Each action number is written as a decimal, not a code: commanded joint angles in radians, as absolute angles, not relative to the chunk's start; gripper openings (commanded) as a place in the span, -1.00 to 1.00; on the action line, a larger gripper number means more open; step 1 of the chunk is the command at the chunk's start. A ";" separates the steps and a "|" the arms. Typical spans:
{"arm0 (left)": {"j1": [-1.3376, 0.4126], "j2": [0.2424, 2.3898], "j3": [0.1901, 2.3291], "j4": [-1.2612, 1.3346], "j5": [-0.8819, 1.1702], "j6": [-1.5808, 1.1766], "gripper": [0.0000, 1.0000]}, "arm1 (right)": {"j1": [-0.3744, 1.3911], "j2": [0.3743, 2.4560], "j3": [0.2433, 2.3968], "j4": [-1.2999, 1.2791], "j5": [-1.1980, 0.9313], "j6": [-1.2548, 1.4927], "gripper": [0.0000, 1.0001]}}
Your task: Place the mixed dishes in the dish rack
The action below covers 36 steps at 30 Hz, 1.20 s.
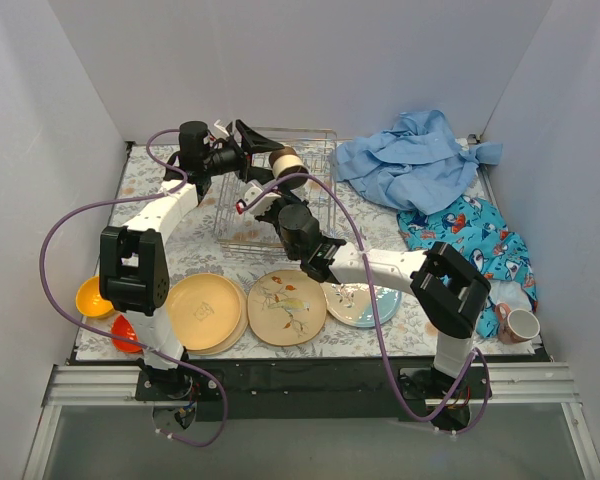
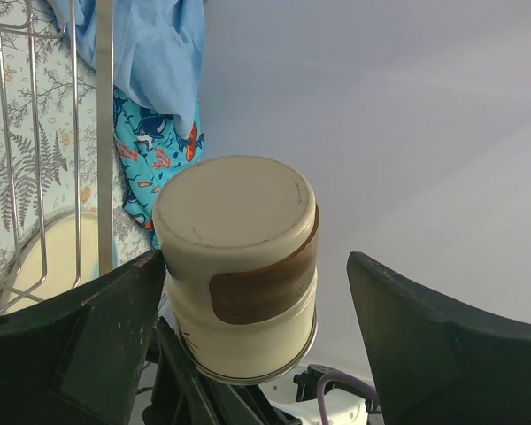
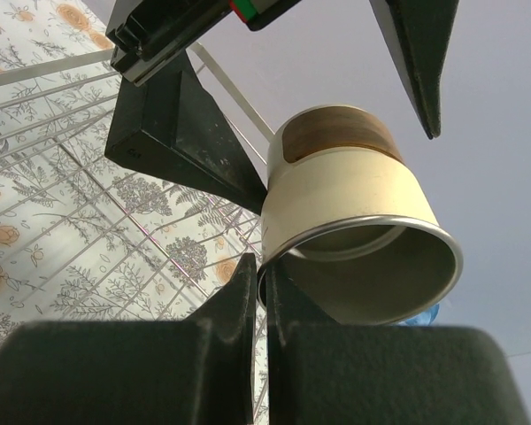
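Note:
A cream cup with a brown band (image 1: 287, 162) hangs in the air over the silver wire dish rack (image 1: 325, 140). My right gripper (image 1: 278, 183) is shut on the cup's metal rim; the right wrist view shows its fingers (image 3: 248, 292) pinching the rim of the cup (image 3: 354, 204). My left gripper (image 1: 265, 155) is open around the cup (image 2: 239, 266). Its left finger (image 2: 88, 336) lies against the cup's side and its right finger (image 2: 442, 345) stands apart. Two stacked yellow-tan plates (image 1: 202, 310), a floral plate (image 1: 286, 306) and a light-blue plate (image 1: 365, 303) lie near the front.
An orange bowl (image 1: 90, 297) and a red bowl (image 1: 123, 330) sit front left. A second cup (image 1: 520, 325) sits front right. Blue cloths (image 1: 410, 165) lie right of the rack, with a patterned one (image 1: 470, 235) below. Rack wires (image 3: 71, 133) lie under the cup.

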State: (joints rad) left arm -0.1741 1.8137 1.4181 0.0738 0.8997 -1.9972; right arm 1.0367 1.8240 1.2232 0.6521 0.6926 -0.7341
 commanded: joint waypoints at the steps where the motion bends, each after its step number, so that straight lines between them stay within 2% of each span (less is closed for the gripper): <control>1: -0.179 1.795 1.445 0.100 0.902 -2.349 0.65 | 1.058 1.830 1.269 0.675 0.650 -0.716 -0.97; 6: -0.186 1.802 1.448 0.098 0.896 -2.350 0.67 | 1.066 1.833 1.270 0.675 0.611 -0.729 -0.97; 10: -0.189 1.804 1.447 0.101 0.893 -2.333 0.61 | 1.069 1.839 1.276 0.675 0.583 -0.742 -0.97; 17: -0.187 1.815 1.445 0.103 0.885 -2.306 0.29 | 1.074 1.842 1.278 0.650 0.506 -0.790 -0.97; 19: -0.189 1.818 1.451 0.104 0.874 -2.289 0.08 | 1.074 1.845 1.282 0.647 0.509 -0.793 -0.97; 21: -0.186 1.819 1.453 0.107 0.873 -2.257 -0.03 | 1.074 1.845 1.292 0.615 0.517 -0.801 -0.97; 22: -0.183 1.819 1.456 0.109 0.871 -2.238 -0.03 | 1.074 1.844 1.293 0.603 0.544 -0.807 -0.84; 23: -0.181 1.819 1.460 0.115 0.861 -2.212 -0.03 | 1.074 1.836 1.293 0.577 0.561 -0.813 -0.45; 25: -0.164 1.822 1.471 0.120 0.850 -2.138 -0.01 | 1.074 1.829 1.302 0.531 0.612 -0.836 -0.15; 26: -0.160 1.830 1.488 0.121 0.854 -2.120 -0.02 | 1.074 1.818 1.302 0.500 0.636 -0.865 0.08; 27: -0.152 1.848 1.502 0.123 0.854 -2.096 -0.05 | 1.071 1.810 1.302 0.482 0.659 -0.874 0.20; 29: -0.129 1.879 1.544 0.126 0.857 -2.043 -0.12 | 1.055 1.772 1.292 0.428 0.672 -0.871 0.36; 32: -0.101 1.934 1.594 0.146 0.857 -1.990 -0.14 | 1.032 1.677 1.253 0.277 0.565 -0.844 0.51; 36: -0.069 2.014 1.736 0.137 0.851 -1.885 -0.16 | 1.009 1.560 1.252 0.008 0.416 -0.763 0.60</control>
State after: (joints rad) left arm -0.1032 1.9797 1.6047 0.1139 0.8669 -1.9728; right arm 1.0355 1.7260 1.2423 0.2417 0.5579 -0.8406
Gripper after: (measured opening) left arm 0.657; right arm 0.777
